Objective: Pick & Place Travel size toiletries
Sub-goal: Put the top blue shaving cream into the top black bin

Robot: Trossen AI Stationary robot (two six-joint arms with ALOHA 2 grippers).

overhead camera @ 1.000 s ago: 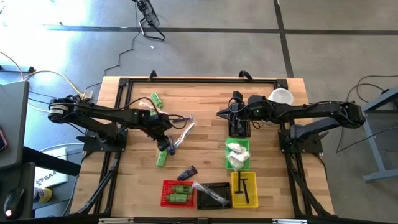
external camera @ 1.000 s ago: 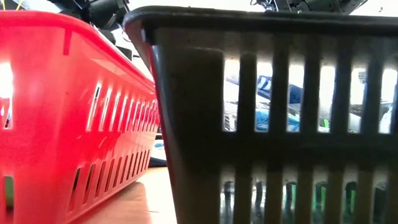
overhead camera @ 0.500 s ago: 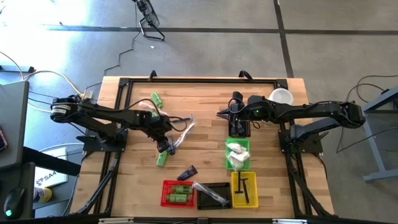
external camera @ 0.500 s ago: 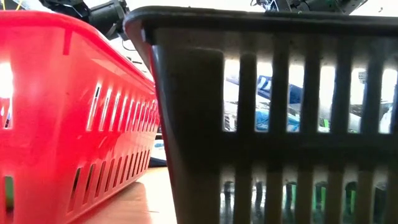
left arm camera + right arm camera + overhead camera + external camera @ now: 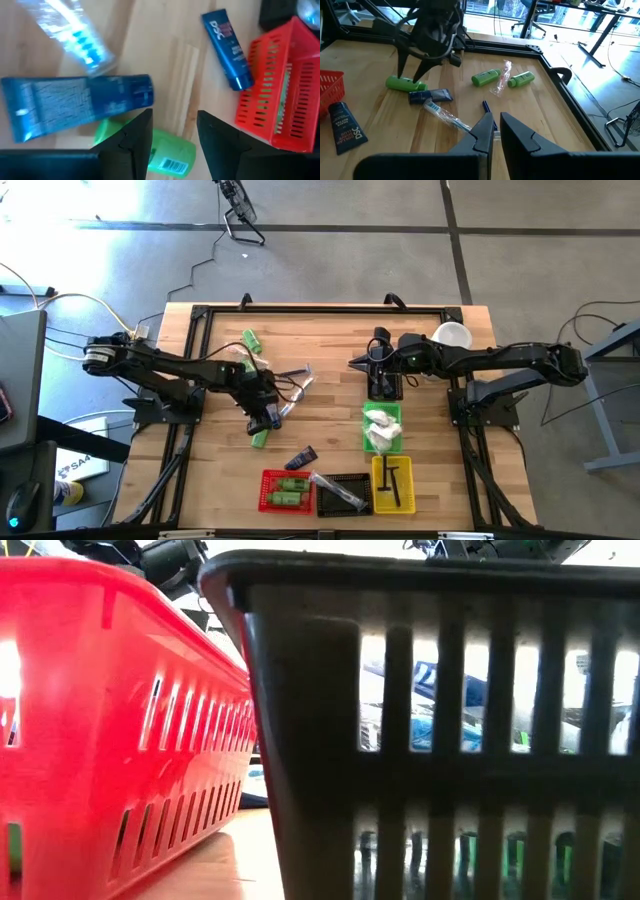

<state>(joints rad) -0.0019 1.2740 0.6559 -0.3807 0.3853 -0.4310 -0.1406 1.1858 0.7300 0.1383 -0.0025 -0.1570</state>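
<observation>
High view, my left gripper (image 5: 266,420): over the loose pile at table centre-left, above a green bottle (image 5: 260,436) and just beside a navy tube (image 5: 271,412).
High view, my right gripper (image 5: 360,362): parked near the far black basket (image 5: 385,387), nothing in it.
High view, where the goods are: two more green bottles (image 5: 250,340) near the far edge, a wrapped toothbrush (image 5: 297,388) beside my left arm, another navy tube (image 5: 301,457) lying loose by the red basket (image 5: 268,481).
Low view: red basket (image 5: 100,720) and black basket (image 5: 440,730) fill the frame; the pile is hidden, so no help from here.
Left wrist view, fingers (image 5: 137,137): parted about halfway, empty, with the green bottle (image 5: 162,150) lying partly between and under them.
Left wrist view, risk: the near tube (image 5: 75,102) lies across the bottle and touches it; I judge that closing here could pinch both, or push the round bottle out sideways.
Left wrist view, second risk: the toothbrush (image 5: 75,35) sits right by the tube, and its slack wrapper could snag and drag along.
Right wrist view, fingers (image 5: 485,131): nearly pressed together, holding nothing.
Right wrist view, risk: bottle (image 5: 405,83), tube (image 5: 431,96) and toothbrush (image 5: 445,115) crowd in one spot under my left gripper (image 5: 422,65); a tilted descent may scatter them.
</observation>
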